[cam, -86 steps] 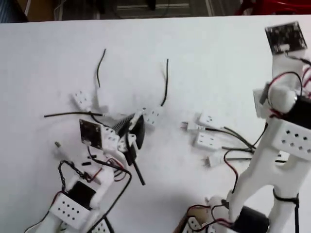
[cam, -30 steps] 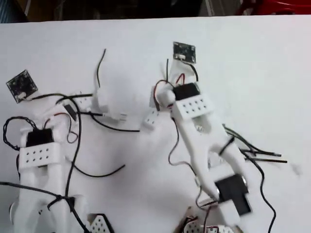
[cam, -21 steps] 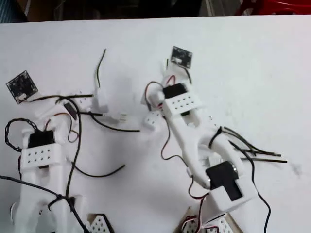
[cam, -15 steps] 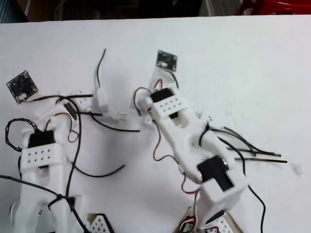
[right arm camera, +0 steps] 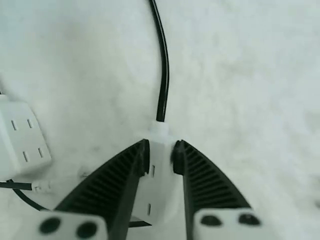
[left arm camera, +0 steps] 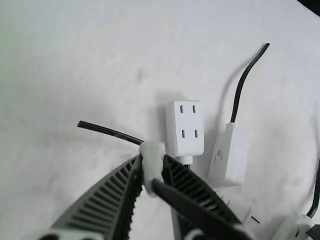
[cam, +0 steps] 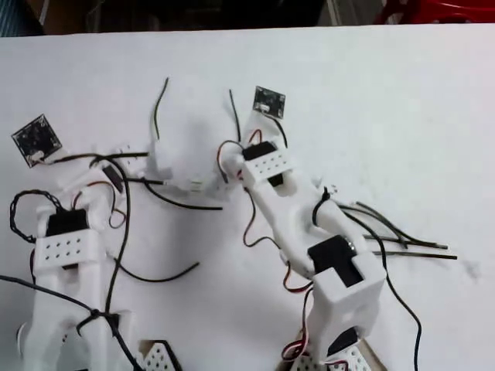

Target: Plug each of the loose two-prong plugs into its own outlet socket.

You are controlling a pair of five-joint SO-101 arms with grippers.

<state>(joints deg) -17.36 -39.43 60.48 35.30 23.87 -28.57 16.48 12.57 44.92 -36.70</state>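
My left gripper [left arm camera: 151, 167] is shut on a small white plug [left arm camera: 151, 151] whose black cord [left arm camera: 107, 132] trails off to one side. Just beyond its tips a white outlet socket [left arm camera: 185, 127] lies face up, and beside that lies a second socket [left arm camera: 229, 152] on a black cord. My right gripper [right arm camera: 160, 150] is shut on a white corded socket [right arm camera: 156, 187]. In the high view the left gripper [cam: 94, 164] is at the left and the right gripper [cam: 232, 158] is mid-table. A loose plug [cam: 189, 187] lies between them, beside a socket [cam: 161, 158].
Several black cords [cam: 394, 236] fan out to the right of the right arm. A white outlet socket lies by that arm. Another socket [right arm camera: 20, 137] and a corded plug [right arm camera: 42, 186] lie near the right gripper. Bare table [cam: 387, 93] stretches across the back right.
The right arm has swung left across the table, taking the corded socket with it, and the cord now points up left of the wrist camera. The left arm has barely moved in the last second.
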